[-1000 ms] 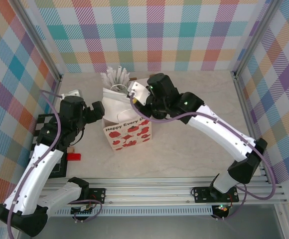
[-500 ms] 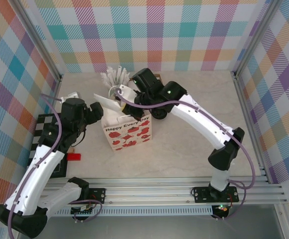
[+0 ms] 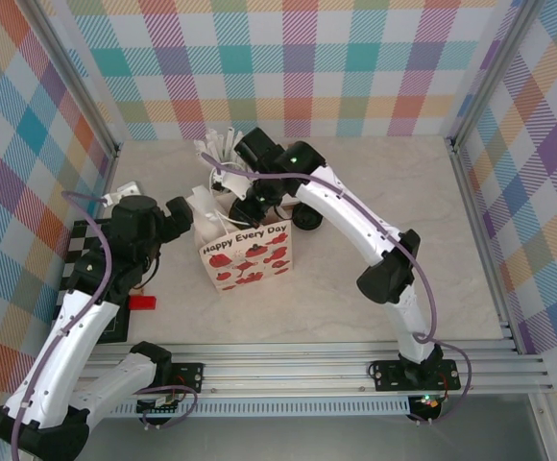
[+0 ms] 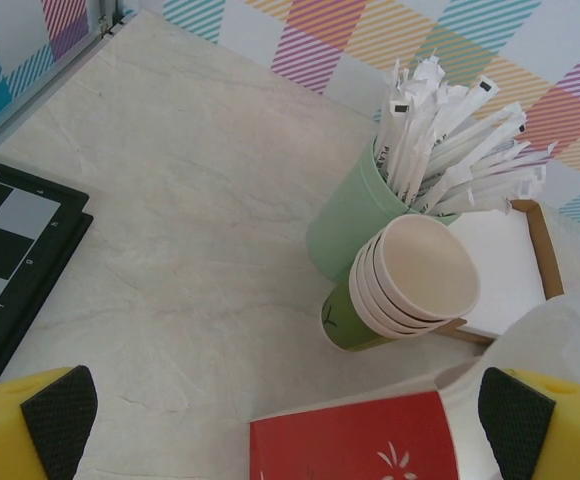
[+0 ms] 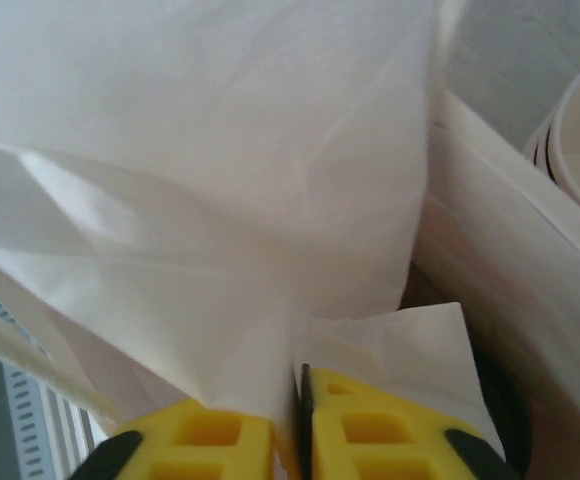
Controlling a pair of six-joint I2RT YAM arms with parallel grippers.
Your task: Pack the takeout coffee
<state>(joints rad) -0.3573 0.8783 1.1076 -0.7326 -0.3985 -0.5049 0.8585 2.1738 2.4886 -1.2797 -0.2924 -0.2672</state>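
Observation:
The takeout coffee is hidden. A gift bag (image 3: 250,254) printed "Happy Every Day" stands mid-table, and its red side (image 4: 350,440) fills the bottom of the left wrist view. My right gripper (image 3: 243,200) hangs over the bag's back left mouth. Its yellow fingers (image 5: 390,420) are pressed together on a white napkin (image 5: 220,200) that drapes into the bag; the right gripper (image 5: 298,375) shows only a thin dark slit. A dark curved edge (image 5: 498,400) lies under the napkin, and I cannot tell what it is. My left gripper (image 3: 184,213) stands open at the bag's left edge.
Behind the bag stand a green cup of wrapped straws (image 4: 355,215) and a stack of lidless green cups (image 4: 410,285). A small black round object (image 3: 307,219) lies right of the bag. A checkerboard (image 3: 91,279) and a red block (image 3: 142,302) lie at the left.
The right arm has lowered and turned its gripper over the bag's mouth, with the white napkin still at its fingers. The left gripper has stayed by the bag's left edge.

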